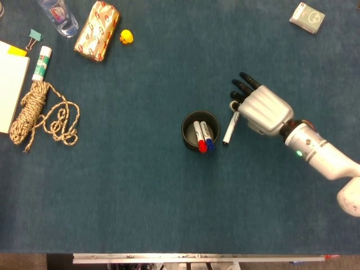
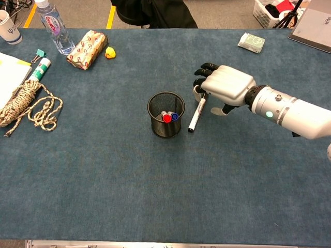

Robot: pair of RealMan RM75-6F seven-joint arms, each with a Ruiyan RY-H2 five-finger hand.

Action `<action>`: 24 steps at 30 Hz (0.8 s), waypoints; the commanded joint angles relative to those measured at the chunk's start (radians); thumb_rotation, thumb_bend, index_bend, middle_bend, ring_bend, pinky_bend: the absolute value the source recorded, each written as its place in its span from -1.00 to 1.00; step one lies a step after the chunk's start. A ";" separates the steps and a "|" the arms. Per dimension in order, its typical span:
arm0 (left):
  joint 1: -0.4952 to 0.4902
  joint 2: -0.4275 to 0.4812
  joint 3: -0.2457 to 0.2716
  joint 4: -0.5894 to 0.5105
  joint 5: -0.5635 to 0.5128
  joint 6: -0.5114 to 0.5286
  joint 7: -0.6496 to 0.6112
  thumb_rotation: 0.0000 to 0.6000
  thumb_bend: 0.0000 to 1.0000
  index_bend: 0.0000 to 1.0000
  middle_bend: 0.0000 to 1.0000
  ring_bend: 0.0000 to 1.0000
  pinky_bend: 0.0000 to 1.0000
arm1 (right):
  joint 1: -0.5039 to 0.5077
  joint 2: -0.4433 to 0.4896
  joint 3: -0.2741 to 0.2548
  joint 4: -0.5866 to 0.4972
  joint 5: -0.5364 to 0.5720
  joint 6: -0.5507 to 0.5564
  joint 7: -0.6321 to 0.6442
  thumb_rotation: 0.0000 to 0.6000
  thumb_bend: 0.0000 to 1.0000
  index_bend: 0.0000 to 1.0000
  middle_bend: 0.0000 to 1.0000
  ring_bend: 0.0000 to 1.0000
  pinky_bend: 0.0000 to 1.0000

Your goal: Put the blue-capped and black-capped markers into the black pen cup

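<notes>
Black-capped marker lies on the blue tabletop just to the right of the black pen cup, apart from the cup's mesh wall, with its black cap at the near end and its white barrel running away from the camera toward the right robot hand. That robot hand rests palm-down over the far end of the marker, dark fingertips pointing toward the cup's side; its fingers curl around the marker's top end and appear to touch it, but I cannot tell whether they actually pinch it. Inside the cup stand two markers side by side, the blue-capped marker on the side nearer the robot hand and a red-capped marker touching it on the other side, both leaning against the cup's near wall. Well to the left of the cup lies a coil of rope, with a glue stick and a binder clip beyond it. Farther back and left of the cup sit a wrapped package, a small yellow rubber duck and a water bottle. A small green box lies far behind the cup to the right.
</notes>
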 commanded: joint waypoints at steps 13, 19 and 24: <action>0.006 0.002 0.001 0.012 -0.008 -0.003 -0.017 1.00 -0.15 -0.29 -0.35 -0.36 -0.57 | 0.010 -0.117 -0.011 0.147 -0.040 0.019 -0.015 1.00 -0.45 -0.10 -0.39 -0.81 -0.88; 0.008 0.005 0.001 0.012 -0.009 -0.003 -0.021 1.00 -0.15 -0.29 -0.35 -0.36 -0.57 | 0.013 -0.144 -0.009 0.186 -0.049 0.026 -0.007 1.00 -0.45 -0.06 -0.38 -0.79 -0.88; 0.009 0.010 0.002 0.008 -0.010 -0.007 -0.026 1.00 -0.15 -0.29 -0.35 -0.36 -0.57 | 0.012 -0.160 -0.008 0.208 -0.045 0.024 0.002 1.00 -0.42 -0.05 -0.37 -0.77 -0.86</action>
